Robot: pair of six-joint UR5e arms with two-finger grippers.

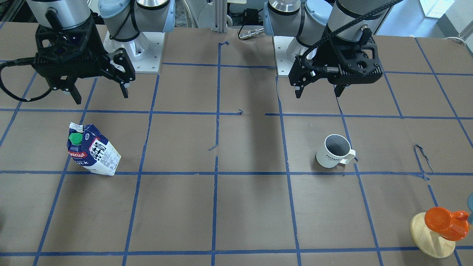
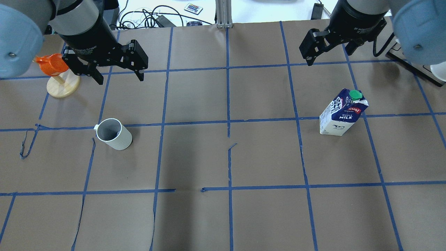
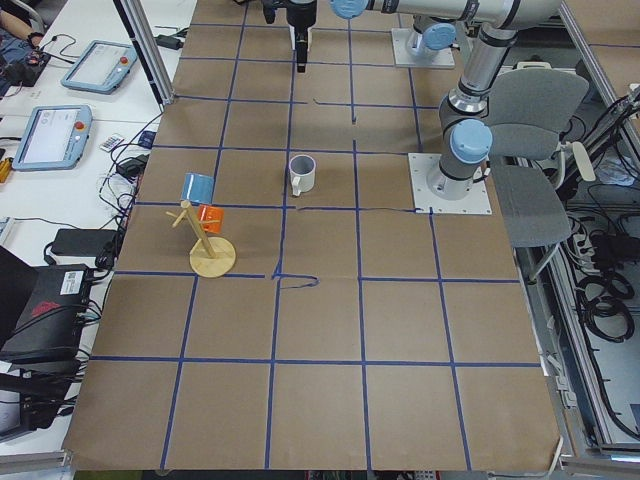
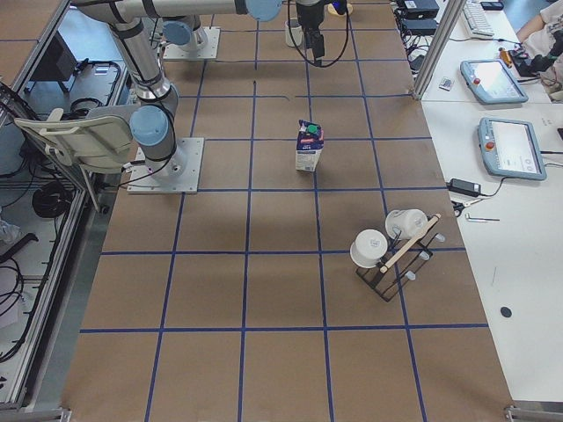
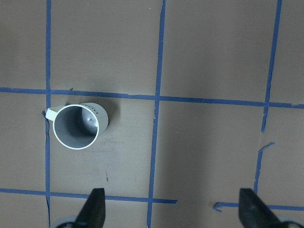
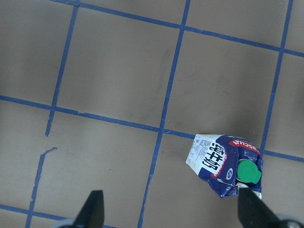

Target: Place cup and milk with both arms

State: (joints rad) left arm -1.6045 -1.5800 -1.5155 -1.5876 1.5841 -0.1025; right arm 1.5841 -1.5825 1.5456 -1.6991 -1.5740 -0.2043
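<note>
The white cup with a dark grey inside stands upright on the brown table; it also shows in the overhead view and the left wrist view. My left gripper is open and empty. It hangs above the table, about as far from my base as the cup. The blue and white milk carton with a green cap stands upright. In the right wrist view the milk is at the lower right. My right gripper is open and empty, high above the table and about as far from my base as the milk.
A wooden mug tree with an orange mug stands at the table's far edge on my left side. A rack with white cups stands on my right side. Blue tape lines divide the brown table into squares.
</note>
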